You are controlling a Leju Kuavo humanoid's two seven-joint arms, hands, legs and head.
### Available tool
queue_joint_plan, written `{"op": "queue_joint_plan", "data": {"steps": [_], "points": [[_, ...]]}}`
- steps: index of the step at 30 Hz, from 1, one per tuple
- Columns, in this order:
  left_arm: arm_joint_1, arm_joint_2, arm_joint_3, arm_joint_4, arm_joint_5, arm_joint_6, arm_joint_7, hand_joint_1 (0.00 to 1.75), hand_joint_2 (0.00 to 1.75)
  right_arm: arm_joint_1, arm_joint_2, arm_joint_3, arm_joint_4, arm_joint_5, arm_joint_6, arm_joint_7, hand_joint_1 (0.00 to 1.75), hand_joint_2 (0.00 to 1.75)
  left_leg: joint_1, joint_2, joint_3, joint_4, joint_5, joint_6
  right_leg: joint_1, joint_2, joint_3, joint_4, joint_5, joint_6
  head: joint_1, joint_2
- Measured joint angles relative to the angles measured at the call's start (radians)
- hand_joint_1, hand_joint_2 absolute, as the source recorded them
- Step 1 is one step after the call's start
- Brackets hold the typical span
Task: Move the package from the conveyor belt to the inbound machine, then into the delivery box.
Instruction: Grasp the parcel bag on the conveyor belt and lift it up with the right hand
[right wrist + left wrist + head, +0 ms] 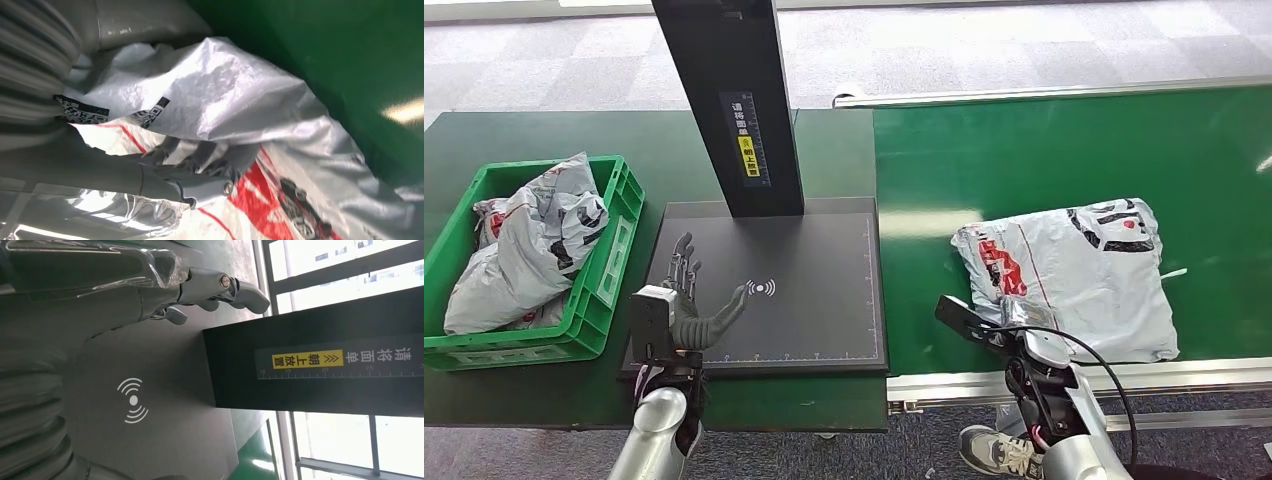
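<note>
Step in hand: picking the package [1074, 275] off the conveyor belt [1064, 150], judged from the right hand [200, 175] already being on it.
Package: a grey plastic mailer with red and black print, lying flat on the belt near its front edge, just right of the inbound machine [769, 285].
Right hand: its fingers [210, 162] dig into a fold at the mailer's near left corner; the film bunches over them, so it appears to be grasping the package, though how firmly cannot be told.
Left hand [686, 300]: released, fingers spread, holding nothing, hovering over the machine's dark scan plate.
Doing it well: gather enough film that the slippery bag does not slide out, lift clear of the belt rail, and lay it flat by the scan mark [761, 288].
Watch: the left hand occupies the plate and the black post [729, 100] stands close.
Later: the green delivery box [604, 290], already holding mailers, sits left on the tabletop [504, 135].
</note>
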Motion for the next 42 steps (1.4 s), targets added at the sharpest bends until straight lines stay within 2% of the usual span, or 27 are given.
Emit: {"op": "queue_joint_plan", "data": {"steps": [5,8,11,21,23,28,31,35,42], "points": [[0.002,0.000,0.002,0.000,-0.002,-0.004,0.002,0.00,1.75,-0.006,0.004,-0.002,0.002,-0.034,-0.049,-0.017,1.75,1.75,0.000,0.000,0.000,0.000,0.000,0.000,0.000,0.000,0.000,0.000,0.000,0.000,0.000,0.000],[0.006,0.000,0.005,-0.001,-0.003,-0.006,0.003,0.00,1.75,-0.005,0.012,-0.015,-0.006,-0.095,-0.101,-0.063,1.75,1.75,0.000,0.000,0.000,0.000,0.000,0.000,0.000,0.000,0.000,0.000,0.000,0.000,0.000,0.000],[0.009,0.000,0.010,-0.001,-0.003,-0.007,0.003,0.00,1.75,-0.005,0.025,-0.036,-0.029,-0.192,-0.134,-0.145,1.75,1.75,0.000,0.000,0.000,0.000,0.000,0.000,0.000,0.000,0.000,0.000,0.000,0.000,0.000,0.000],[0.007,0.002,0.018,-0.001,0.017,-0.005,-0.033,0.00,1.75,-0.005,0.075,-0.107,-0.192,-0.626,-0.271,-0.526,1.75,1.75,0.000,0.000,0.000,0.000,0.000,0.000,0.000,0.000,0.000,0.000,0.000,0.000,0.000,0.000],[0.004,0.002,0.019,-0.001,0.021,-0.004,-0.039,0.00,1.75,-0.004,0.083,-0.115,-0.217,-0.675,-0.279,-0.565,1.75,1.75,0.000,0.000,0.000,0.000,0.000,0.000,0.000,0.000,0.000,0.000,0.000,0.000,0.000,0.000],[-0.004,0.002,0.024,0.000,0.025,0.001,-0.046,0.00,1.75,0.000,0.097,-0.123,-0.257,-0.724,-0.292,-0.603,1.75,1.75,0.000,0.000,0.000,0.000,0.000,0.000,0.000,0.000,0.000,0.000,0.000,0.000,0.000,0.000],[-0.010,0.001,0.026,0.005,-0.011,0.064,-0.065,0.00,1.75,0.009,0.113,-0.122,-0.301,-0.804,-0.341,-0.679,1.75,1.75,0.000,0.001,0.000,0.000,0.000,0.000,0.000,0.000,0.000,0.000,0.000,0.000,0.000,0.000],[-0.026,-0.005,0.024,0.008,-0.081,0.212,-0.107,0.00,1.75,0.015,0.142,-0.089,-0.381,-0.863,-0.357,-0.734,1.75,1.75,0.000,0.001,0.000,0.000,0.000,0.000,0.000,0.000,0.000,0.000,0.000,0.000,0.000,0.000],[-0.033,-0.022,0.017,-0.029,0.035,0.244,-0.156,0.00,1.75,-0.034,0.189,0.100,-0.421,-0.853,-0.284,-0.749,1.75,1.75,0.000,0.001,0.000,0.000,0.000,0.000,0.000,0.000,0.000,0.000,0.000,0.000,0.000,0.000]]}}
